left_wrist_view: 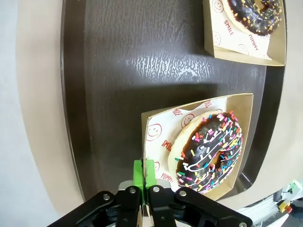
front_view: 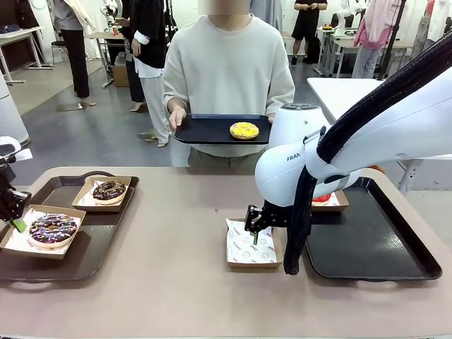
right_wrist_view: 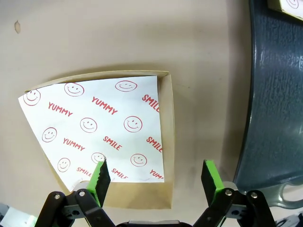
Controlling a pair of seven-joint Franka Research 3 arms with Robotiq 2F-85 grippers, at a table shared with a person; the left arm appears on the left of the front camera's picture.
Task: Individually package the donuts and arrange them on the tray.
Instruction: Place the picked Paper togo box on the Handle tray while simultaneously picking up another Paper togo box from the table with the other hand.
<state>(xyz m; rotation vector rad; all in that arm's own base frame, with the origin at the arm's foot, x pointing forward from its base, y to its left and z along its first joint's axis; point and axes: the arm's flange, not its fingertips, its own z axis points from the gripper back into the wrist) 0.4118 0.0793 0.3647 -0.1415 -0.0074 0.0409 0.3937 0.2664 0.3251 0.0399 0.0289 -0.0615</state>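
Note:
The dark purple sprinkled donut (left_wrist_view: 210, 151) lies in a cardboard boat (left_wrist_view: 154, 127) on the brown tray (front_view: 92, 247) at the left. My left gripper (left_wrist_view: 143, 176) is shut on that boat's rim, at the tray's left end (front_view: 17, 224). The chocolate-glazed donut (front_view: 109, 191) sits in its own boat behind it. My right gripper (right_wrist_view: 155, 177) hangs open just above an empty paper-lined boat (right_wrist_view: 99, 127) on the table (front_view: 253, 247). The red donut (front_view: 321, 198) peeks out behind my right arm. The person holds a black tray (front_view: 205, 131) carrying the yellow donut (front_view: 244, 131).
A dark tray (front_view: 374, 247) lies on the table at the right, beside the empty boat, with the red donut's boat at its far left corner. Bare tabletop (front_view: 176, 240) stretches between the two trays. The person stands at the far edge.

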